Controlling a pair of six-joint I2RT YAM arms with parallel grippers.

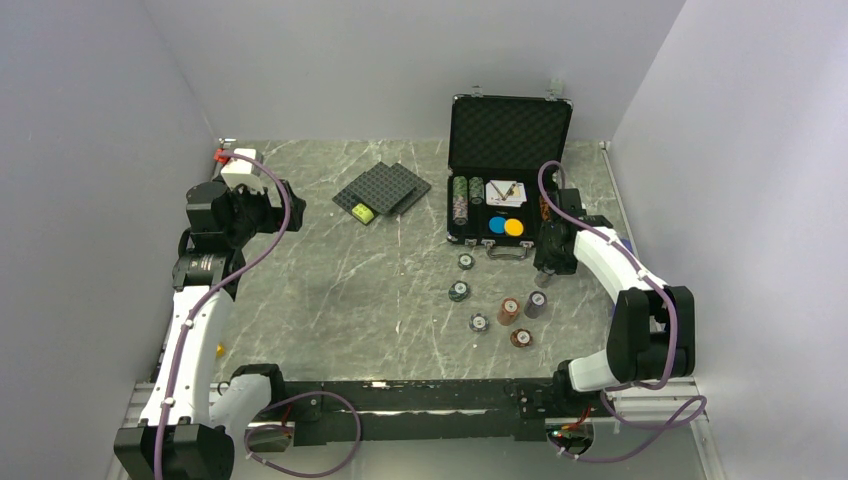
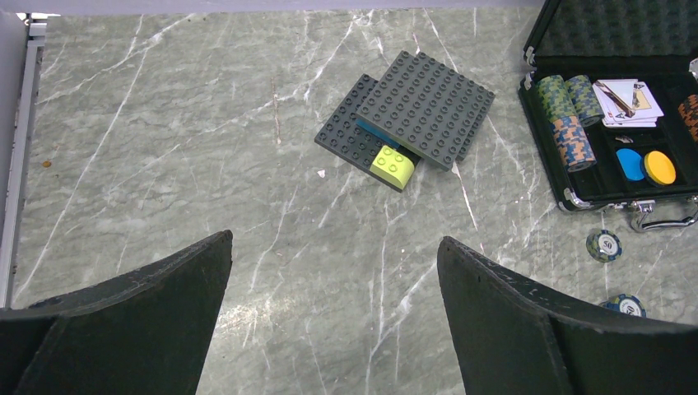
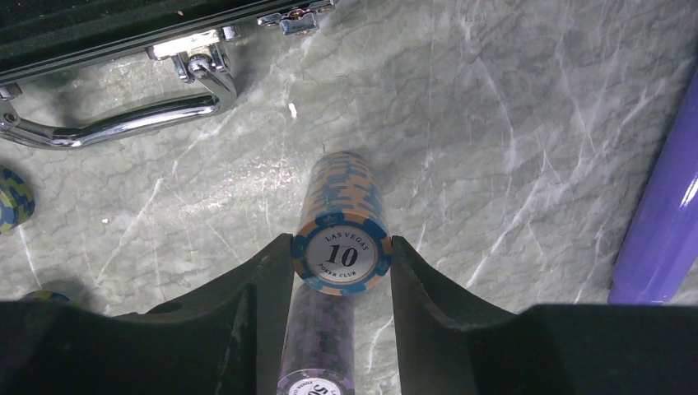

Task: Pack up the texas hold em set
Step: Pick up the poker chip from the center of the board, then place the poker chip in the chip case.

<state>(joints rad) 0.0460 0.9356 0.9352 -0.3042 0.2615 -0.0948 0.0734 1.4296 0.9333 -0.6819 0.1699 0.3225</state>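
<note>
Top external: high behind the arm bases (image 1: 250,388), facing down over the whole counter (image 1: 380,300). Left wrist: raised, looking past its fingers (image 2: 510,329) at the far left and middle of the counter; briefcase (image 2: 617,33) shared with top view. Right wrist: close above the counter, chip stack (image 3: 342,239) and briefcase handle (image 3: 123,119) near.

— That chip stack (image 3: 342,206) is peach with blue blocks, white-faced?
— Yes, and the purple stack (image 3: 317,346) has paler flecks. The table (image 1: 350,290) is grey marble, the briefcase (image 1: 510,130) black, silver-edged, with a blue disc (image 1: 497,226) and a yellow disc (image 1: 514,227).
</note>
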